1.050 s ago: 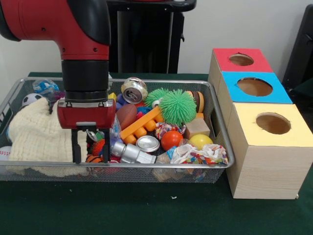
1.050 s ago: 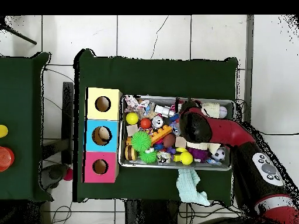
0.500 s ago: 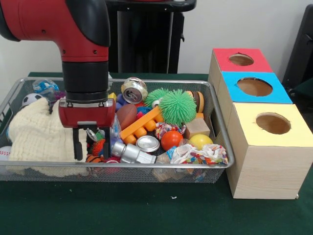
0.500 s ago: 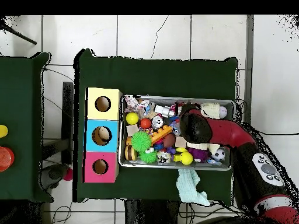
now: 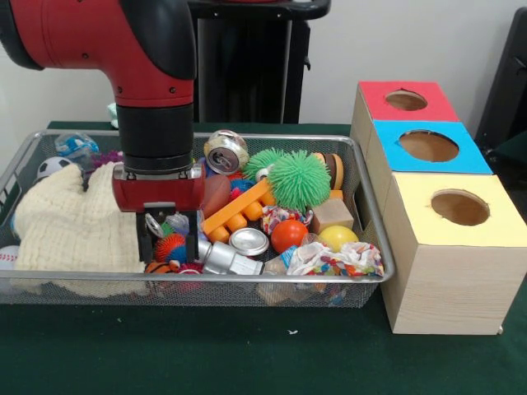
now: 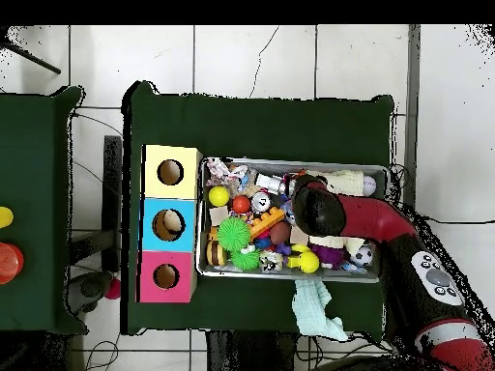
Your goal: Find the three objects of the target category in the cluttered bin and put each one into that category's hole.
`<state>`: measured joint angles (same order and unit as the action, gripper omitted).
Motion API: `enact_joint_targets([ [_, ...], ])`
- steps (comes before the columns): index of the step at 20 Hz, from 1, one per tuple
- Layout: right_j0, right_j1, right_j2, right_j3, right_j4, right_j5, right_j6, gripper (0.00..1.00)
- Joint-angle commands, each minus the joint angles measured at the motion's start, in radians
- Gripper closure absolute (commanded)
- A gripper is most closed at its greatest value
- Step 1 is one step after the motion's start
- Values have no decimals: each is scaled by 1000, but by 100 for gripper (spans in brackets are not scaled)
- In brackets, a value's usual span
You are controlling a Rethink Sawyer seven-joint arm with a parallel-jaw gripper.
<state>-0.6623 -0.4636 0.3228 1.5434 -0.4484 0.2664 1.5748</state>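
My gripper (image 5: 169, 255) hangs low in the wire bin (image 5: 375, 234), open, its fingers (image 5: 146, 247) on either side of an orange spiky ball (image 5: 170, 246). Just to its right lie a crushed silver can (image 5: 222, 257) and a can end (image 5: 249, 241). Another can (image 5: 226, 151) stands farther back. Two green spiky balls (image 5: 299, 178), an orange ball (image 5: 288, 234), a yellow ball (image 5: 338, 238), a brown football (image 5: 216, 193) and a wooden block (image 5: 332, 214) fill the bin's right half. In the overhead view the arm (image 6: 319, 206) covers the gripper.
A cream cloth (image 5: 70, 230) covers the bin's left part. Three wooden boxes with holes stand right of the bin: red (image 5: 405, 100), blue (image 5: 428, 146), yellow (image 5: 459, 207). A crumpled, colourfully patterned wrapper lies at the bin's front right. A pale green cloth (image 6: 314, 309) hangs outside the bin.
My gripper has shifted to the right in the front view, off the cloth's edge, and now straddles the orange spiky ball. Objects in the bin have not moved.
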Motion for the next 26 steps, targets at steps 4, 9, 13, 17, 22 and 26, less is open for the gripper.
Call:
enact_joint_targets([
  [4, 15, 77, -26, -23, 12, 66, 81, 0],
  [9, 11, 107, -28, -46, -9, 25, 70, 0],
  [13, 12, 123, -33, -67, -25, 27, 49, 0],
  [17, 12, 130, -37, -83, -35, 39, 31, 0],
  [22, 19, 114, -49, -85, -48, 47, 17, 0],
  [26, 26, 77, -57, -78, -58, 35, 14, 0],
])
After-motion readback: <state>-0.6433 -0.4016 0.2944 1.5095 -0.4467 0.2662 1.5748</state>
